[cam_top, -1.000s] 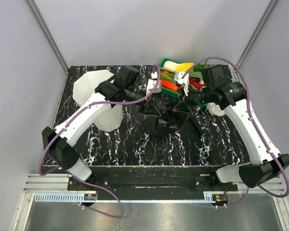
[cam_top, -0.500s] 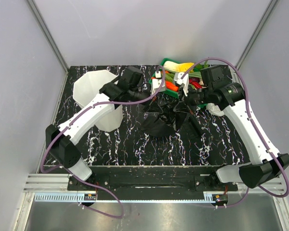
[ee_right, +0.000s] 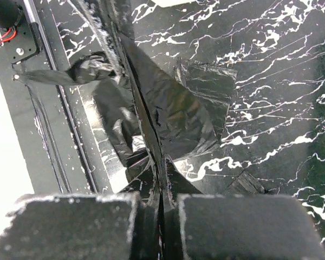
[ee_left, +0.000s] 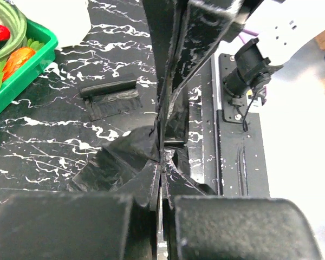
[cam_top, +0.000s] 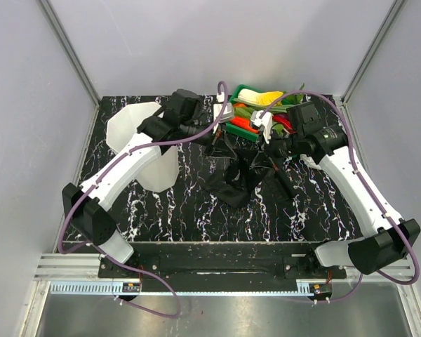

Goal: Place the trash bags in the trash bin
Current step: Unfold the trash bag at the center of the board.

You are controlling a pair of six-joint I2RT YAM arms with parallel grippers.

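One trash bag (cam_top: 235, 184), a crinkled black film sheet, hangs between my two grippers over the middle of the table, its lower part resting on the marble top. My left gripper (cam_top: 216, 137) is shut on one edge of the film (ee_left: 124, 162); its jaws (ee_left: 162, 168) are pressed together. My right gripper (cam_top: 270, 146) is shut on the other edge (ee_right: 173, 108); its jaws (ee_right: 162, 162) are pressed together. A small folded black bundle (ee_left: 109, 95) lies flat on the table. The translucent white trash bin (cam_top: 137, 133) stands at the far left, under my left arm.
A green tray (cam_top: 233, 92) of vegetables stands at the far middle, just behind both grippers. Another flat folded black piece (ee_right: 206, 81) lies on the table under the held sheet. Grey walls enclose the table on three sides.
The left gripper has moved slightly toward the far side and lifted slightly; the right gripper has lowered. The black sheet between them hangs looser, with its lower part reaching further toward the near side of the table.
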